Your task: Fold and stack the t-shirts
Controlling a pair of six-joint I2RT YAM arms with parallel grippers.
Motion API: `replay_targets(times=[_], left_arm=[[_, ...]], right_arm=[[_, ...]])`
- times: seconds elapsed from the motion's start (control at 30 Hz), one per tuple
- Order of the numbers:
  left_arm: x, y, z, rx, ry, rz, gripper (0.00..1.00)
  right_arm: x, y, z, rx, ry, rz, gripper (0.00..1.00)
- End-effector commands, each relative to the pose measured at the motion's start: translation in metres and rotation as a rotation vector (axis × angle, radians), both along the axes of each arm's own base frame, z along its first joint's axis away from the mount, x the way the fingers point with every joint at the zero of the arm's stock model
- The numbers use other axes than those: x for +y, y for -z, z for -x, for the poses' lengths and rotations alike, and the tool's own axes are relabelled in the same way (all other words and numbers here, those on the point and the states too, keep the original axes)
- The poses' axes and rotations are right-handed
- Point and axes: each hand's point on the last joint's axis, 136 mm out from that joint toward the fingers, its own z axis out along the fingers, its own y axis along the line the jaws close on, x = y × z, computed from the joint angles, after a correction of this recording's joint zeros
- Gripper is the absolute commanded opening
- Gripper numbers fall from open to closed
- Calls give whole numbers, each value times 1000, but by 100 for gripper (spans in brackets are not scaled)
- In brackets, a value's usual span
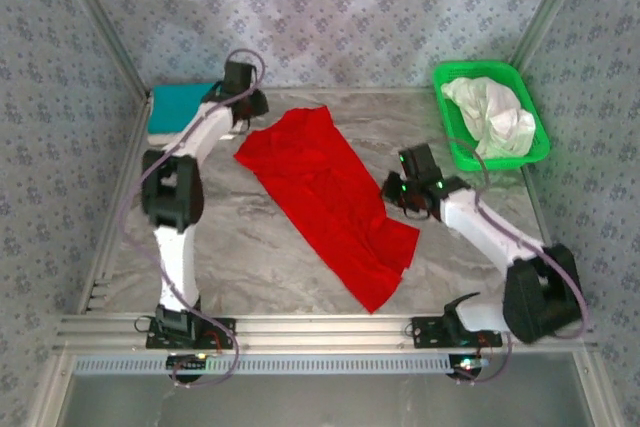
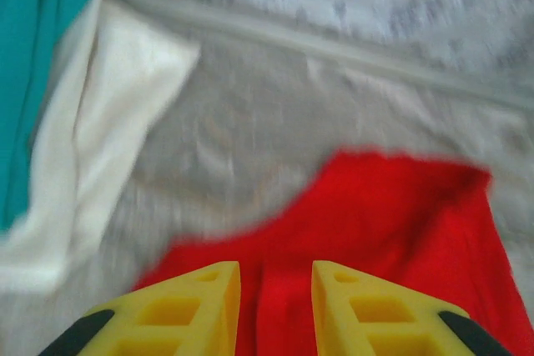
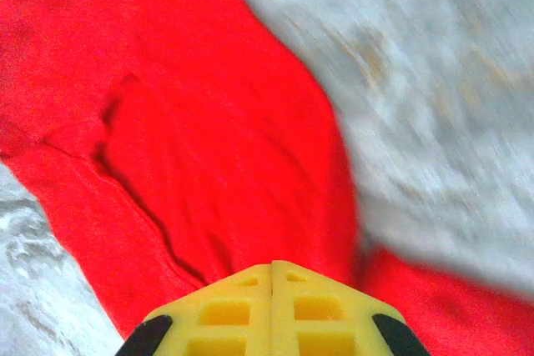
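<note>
The red t-shirt (image 1: pixel 325 197) lies spread in a long diagonal strip across the table, far left to near right. My left gripper (image 1: pixel 243 125) sits at its far-left corner. In the left wrist view its yellow jaws (image 2: pixel 275 266) stand narrowly apart with the red cloth (image 2: pixel 392 223) below them. My right gripper (image 1: pixel 392 187) is at the shirt's right edge, fingers pressed together (image 3: pixel 271 266), and the red cloth (image 3: pixel 192 122) lies below the tips. A folded teal t-shirt (image 1: pixel 180 105) rests at the back left on a white one (image 2: pixel 117 114).
A green mesh basket (image 1: pixel 500 159) at the back right holds crumpled white t-shirts (image 1: pixel 490 112). Patterned walls close in the back and both sides. A metal rail (image 1: pixel 320 327) runs along the near edge between the arm bases.
</note>
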Motion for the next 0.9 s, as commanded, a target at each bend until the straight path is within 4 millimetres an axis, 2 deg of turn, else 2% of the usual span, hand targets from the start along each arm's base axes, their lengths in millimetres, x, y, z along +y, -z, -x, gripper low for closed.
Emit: replay_targets(times=[0.0, 0.1, 0.2, 0.27, 0.37, 0.43, 0.6, 0.67, 0.73, 0.87], left_arm=[[-28, -46, 37, -205, 10, 142, 30], [-51, -5, 83, -133, 49, 130, 31], [-61, 44, 108, 11, 48, 118, 27], [-59, 70, 115, 75, 29, 109, 25], [-48, 92, 114, 113, -32, 74, 25], [-43, 103, 106, 139, -63, 47, 24], [-40, 143, 92, 293, -108, -28, 25], [-48, 155, 87, 315, -92, -17, 24], [-58, 160, 81, 305, -58, 8, 24], [-89, 150, 55, 260, 93, 36, 25]], right_arm=[[31, 3, -34, 8, -233, 99, 0], [57, 22, -70, 46, -310, 84, 0], [73, 44, -99, 104, -362, 95, 0], [78, 63, -112, 144, -371, 103, 0], [80, 82, -126, 175, -370, 102, 0], [78, 97, -129, 190, -356, 97, 0], [61, 133, -121, 252, -246, 28, 0], [49, 141, -113, 256, -172, -11, 0], [37, 144, -100, 259, -125, 5, 0], [14, 134, -70, 248, -36, 27, 0]])
